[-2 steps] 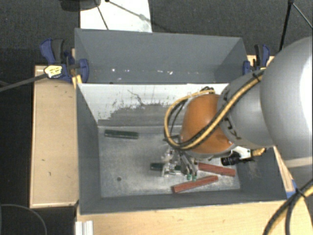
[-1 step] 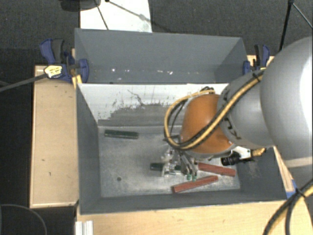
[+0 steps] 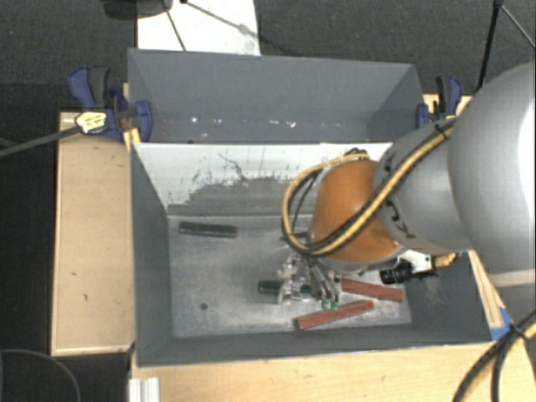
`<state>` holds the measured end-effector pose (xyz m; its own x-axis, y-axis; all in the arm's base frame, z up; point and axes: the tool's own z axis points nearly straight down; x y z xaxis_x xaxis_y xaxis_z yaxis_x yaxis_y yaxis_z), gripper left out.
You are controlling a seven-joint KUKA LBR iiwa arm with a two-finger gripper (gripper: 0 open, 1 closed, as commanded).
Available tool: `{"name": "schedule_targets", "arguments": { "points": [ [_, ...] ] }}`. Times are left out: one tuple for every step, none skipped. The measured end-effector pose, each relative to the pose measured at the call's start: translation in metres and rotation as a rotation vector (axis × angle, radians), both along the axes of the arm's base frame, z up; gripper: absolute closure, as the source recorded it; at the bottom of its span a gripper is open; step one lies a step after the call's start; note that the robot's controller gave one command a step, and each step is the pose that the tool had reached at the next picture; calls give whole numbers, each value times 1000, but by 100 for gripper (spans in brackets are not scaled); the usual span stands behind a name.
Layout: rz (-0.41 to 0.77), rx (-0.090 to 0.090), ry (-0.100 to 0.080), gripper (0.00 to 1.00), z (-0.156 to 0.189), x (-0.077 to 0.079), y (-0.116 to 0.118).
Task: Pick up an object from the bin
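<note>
We see the fingers (image 3: 304,290) low over the floor of the grey bin (image 3: 209,308), close to its near wall, under the arm's orange cover (image 3: 352,212). The cover and cables hide so much that we cannot tell whether they are released or clenched, or whether anything sits between them. Three things lie nearest: a short dark green piece (image 3: 270,287) just to their left, a reddish-brown stick (image 3: 333,316) lying flat just to their right and nearer the wall, and a second reddish-brown stick (image 3: 374,291) to their right, partly under the arm. We judge that one of these is the thing to be picked, since the fingers stand right at that cluster. A longer dark green stick (image 3: 208,230) lies well apart, to the left and farther back, alone on bare floor. All lie flat, so we reckon a grasp must come straight down across a stick's narrow width, and the near wall leaves little room on that side.
</note>
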<state>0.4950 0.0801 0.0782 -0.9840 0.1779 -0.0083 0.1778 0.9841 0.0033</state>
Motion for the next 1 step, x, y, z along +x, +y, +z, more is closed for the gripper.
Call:
{"name": "schedule_targets", "arguments": {
  "points": [
    [1, -1, 10, 100, 16, -2, 0]
  ]
}}
